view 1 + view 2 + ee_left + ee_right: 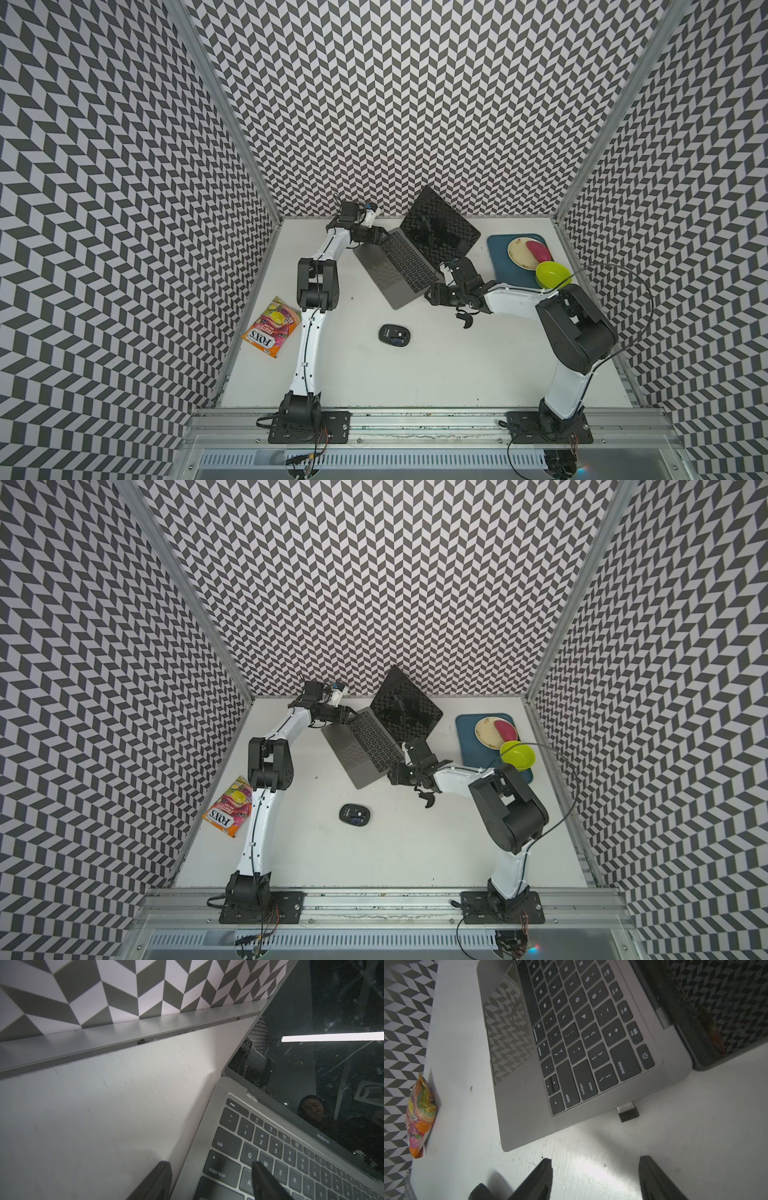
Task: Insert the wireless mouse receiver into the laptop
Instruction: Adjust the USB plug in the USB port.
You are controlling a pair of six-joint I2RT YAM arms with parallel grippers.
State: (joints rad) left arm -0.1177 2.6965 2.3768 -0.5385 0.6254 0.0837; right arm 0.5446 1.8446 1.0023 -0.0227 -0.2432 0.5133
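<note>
low in frame, our right gripper (595,1167) gapes empty; we should move in and close, to push the receiver (628,1112) further into the laptop (525,1115).

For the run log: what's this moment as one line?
receiver: plugged into laptop side, some metal showing | right fingers: open, empty, clear of receiver | left fingers: open, straddling laptop edge

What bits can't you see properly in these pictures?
- Tiny dark wireless mouse receiver: right wrist view shows it sticking out of the slim grey metal laptop; the laptop's edge hides the port, so depth is unclear.
- Both top views: receiver too small, lost beside the right gripper.
- Left gripper: left wrist view's edge cuts off its fingers; contact with the laptop unclear.
- Oval black mouse: too small for detail in top views.
</note>
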